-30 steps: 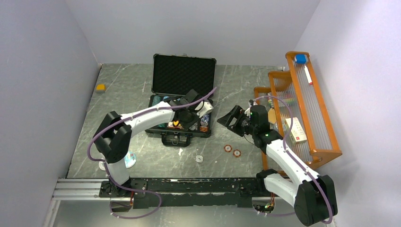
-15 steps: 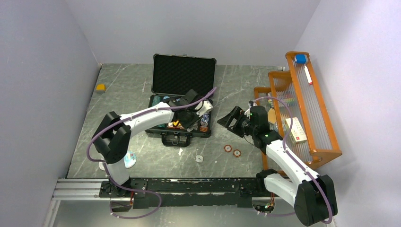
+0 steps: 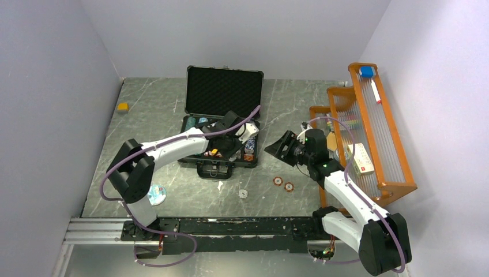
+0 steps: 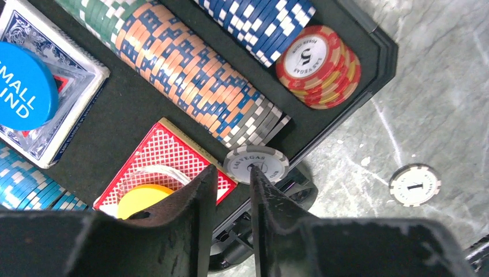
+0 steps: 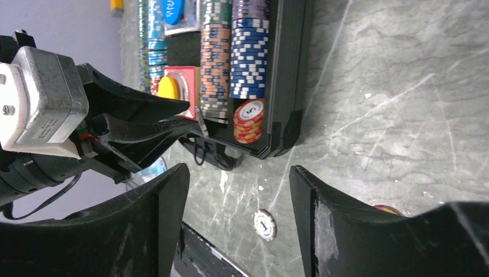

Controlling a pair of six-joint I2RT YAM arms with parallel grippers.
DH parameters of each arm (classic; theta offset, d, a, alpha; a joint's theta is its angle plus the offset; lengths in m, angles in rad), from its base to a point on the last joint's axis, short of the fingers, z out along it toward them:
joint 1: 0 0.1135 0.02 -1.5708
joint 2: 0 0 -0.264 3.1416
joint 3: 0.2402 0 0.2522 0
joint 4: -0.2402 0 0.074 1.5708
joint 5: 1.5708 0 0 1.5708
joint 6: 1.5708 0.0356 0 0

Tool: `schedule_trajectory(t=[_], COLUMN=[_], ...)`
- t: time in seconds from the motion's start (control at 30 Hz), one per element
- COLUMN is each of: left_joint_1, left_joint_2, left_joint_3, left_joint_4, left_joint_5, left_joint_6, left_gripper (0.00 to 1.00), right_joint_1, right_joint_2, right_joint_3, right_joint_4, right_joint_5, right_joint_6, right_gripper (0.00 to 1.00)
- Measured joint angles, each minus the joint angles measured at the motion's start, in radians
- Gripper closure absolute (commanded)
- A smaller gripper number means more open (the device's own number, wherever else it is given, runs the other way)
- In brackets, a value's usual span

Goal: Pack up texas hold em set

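Where lettering can be read, the grey-and-white chip (image 4: 262, 161) at the tips of the left gripper (image 4: 232, 171) says LAS VEGAS. The top of the red stack (image 4: 317, 57) carries a 5, the blue disc (image 4: 23, 95) shows MALL over IND, and the white chip (image 4: 414, 184) loose on the table bears a 1. That gripper's jaws stand narrowly apart over the near edge of the black briefcase (image 3: 224, 92), with one finger touching the grey chip's rim; whether the chip is pinched I cannot tell. The right gripper (image 5: 239, 173) hangs spread wide with nothing in it, at 3 o'clock of the case.

The table (image 3: 161, 109) is dark grey-green with pale veins, boxed by plain pale walls (image 3: 230, 34) at 9, 12 and 3 o'clock. The briefcase sits open toward 12 o'clock, foam lid raised.

Inside, the left wrist view shows three rows of striped chips: a row of green, then orange-and-blue, then grey chips, a dark blue row (image 4: 259, 23) and a light blue row (image 4: 23, 184). It also holds the one red stack and two decks, a blue-backed deck (image 4: 75, 69) under the blue disc and a red-backed deck (image 4: 167, 150) under a yellow disc (image 4: 141, 199).

On the table lie two red chips (image 3: 278, 181) (image 3: 288, 186) at 5 o'clock of the case and the white chip at 6 o'clock. One orange rack (image 3: 398, 188) stands at 3 o'clock, one small yellow block (image 3: 122, 106) lies at 10 o'clock, and one blue-and-white item (image 3: 157, 194) lies at 7 o'clock
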State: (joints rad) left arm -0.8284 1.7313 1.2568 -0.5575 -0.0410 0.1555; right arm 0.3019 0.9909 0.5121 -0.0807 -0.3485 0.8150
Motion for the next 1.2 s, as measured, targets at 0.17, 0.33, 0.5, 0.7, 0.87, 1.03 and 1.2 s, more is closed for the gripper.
schedule_trajectory(t=[0.17, 0.33, 0.5, 0.7, 0.87, 1.03, 1.2], left_joint_1=[0.0, 0.002, 0.008, 0.035, 0.074, 0.087, 0.097], left_joint_2=[-0.027, -0.043, -0.055, -0.175, -0.303, -0.348, -0.357], left_joint_3=[-0.017, -0.045, -0.08, -0.121, -0.168, -0.244, -0.314], left_joint_4=[0.048, 0.087, 0.103, 0.144, 0.208, 0.257, 0.277], left_joint_5=[0.019, 0.028, 0.028, 0.028, 0.026, 0.022, 0.021], left_joint_6=[-0.035, -0.071, -0.102, -0.154, -0.222, -0.318, -0.397], left_gripper=[0.72, 0.73, 0.71, 0.67, 0.66, 0.64, 0.63], right_joint_1=[0.001, 0.063, 0.202, 0.305, 0.364, 0.409, 0.43], right_joint_2=[0.012, 0.065, 0.132, 0.258, 0.359, 0.439, 0.491], right_joint_3=[-0.02, -0.042, -0.041, -0.014, 0.042, 0.1, 0.137], right_joint_4=[0.066, 0.123, 0.19, 0.262, 0.304, 0.329, 0.34], right_joint_5=[-0.067, -0.082, -0.039, 0.023, 0.069, 0.13, 0.188], right_joint_6=[-0.012, -0.006, 0.002, 0.02, 0.023, 0.023, 0.036], right_gripper=[0.41, 0.38, 0.39, 0.46, 0.5, 0.53, 0.56])
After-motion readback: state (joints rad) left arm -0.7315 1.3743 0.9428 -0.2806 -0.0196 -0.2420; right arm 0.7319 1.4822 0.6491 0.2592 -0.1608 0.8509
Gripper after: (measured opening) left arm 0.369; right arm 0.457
